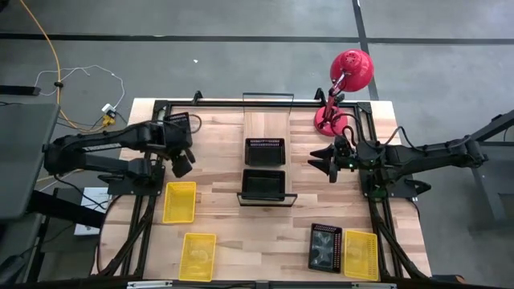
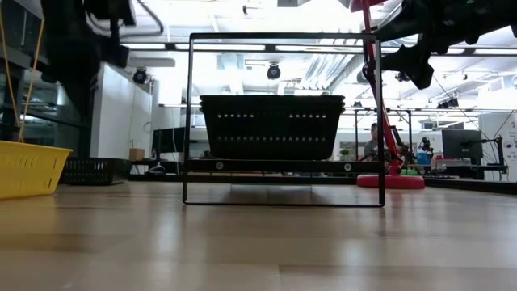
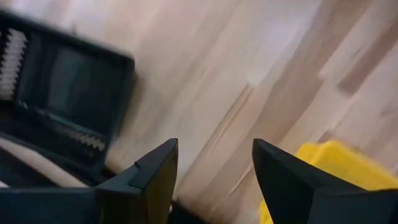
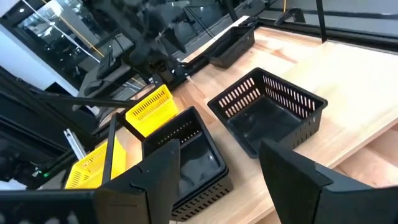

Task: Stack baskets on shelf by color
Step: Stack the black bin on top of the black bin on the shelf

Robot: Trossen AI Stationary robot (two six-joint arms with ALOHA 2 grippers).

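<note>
- On the shelf [image 1: 265, 136], at the middle of the tabletop [image 1: 233, 233], two black baskets [image 1: 264, 152] sit one behind the other along the narrow board – dark ones gathered together, apparently to keep one colour in one spot.
- Nearer the front wire rail, the second black basket [image 1: 264, 184] sits just inside the frame, so the rail seems to serve as a stop.
- Off the shelf, on the left half of the tabletop: two yellow baskets [image 1: 179, 201], one behind the other [image 1: 198, 257], well apart from the board – probably still awaiting their turn.
- At the front right corner, another yellow basket [image 1: 361, 254] just beside a third black one [image 1: 325, 246], colours still mixed there.
- Above the tabletop left of the shelf, near the closest yellow basket: left gripper [image 1: 184, 164], fingers spread and empty – likely poised for a pick.
- Right of the shelf, raised: right gripper [image 1: 325, 164], fingers apart, nothing between them, facing the shelved black pair.
- Behind the right arm, a red lamp [image 1: 345, 84] at the far edge, clear of the work.
</note>
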